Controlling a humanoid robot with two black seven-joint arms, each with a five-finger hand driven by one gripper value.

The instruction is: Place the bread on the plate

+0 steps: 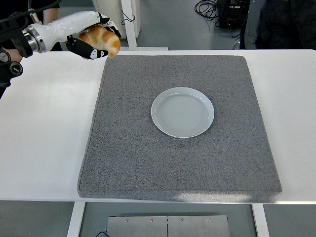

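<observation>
Holding a golden-brown bread (102, 39) in curled fingers, the robot's left hand (89, 35) hangs high above the white table (44, 128), near the far-left corner of a grey mat (148, 158). An empty pale plate (182, 112) sits at the mat's centre, well apart from the bread.

A grey mat (177, 163) covers most of a white table (44, 143). Beyond the far edge, dark clothing (281, 24) is visible at upper right, near black cables (207, 7) and a dark box (232, 12) on the floor. A white post (129, 22) rises behind the table.
</observation>
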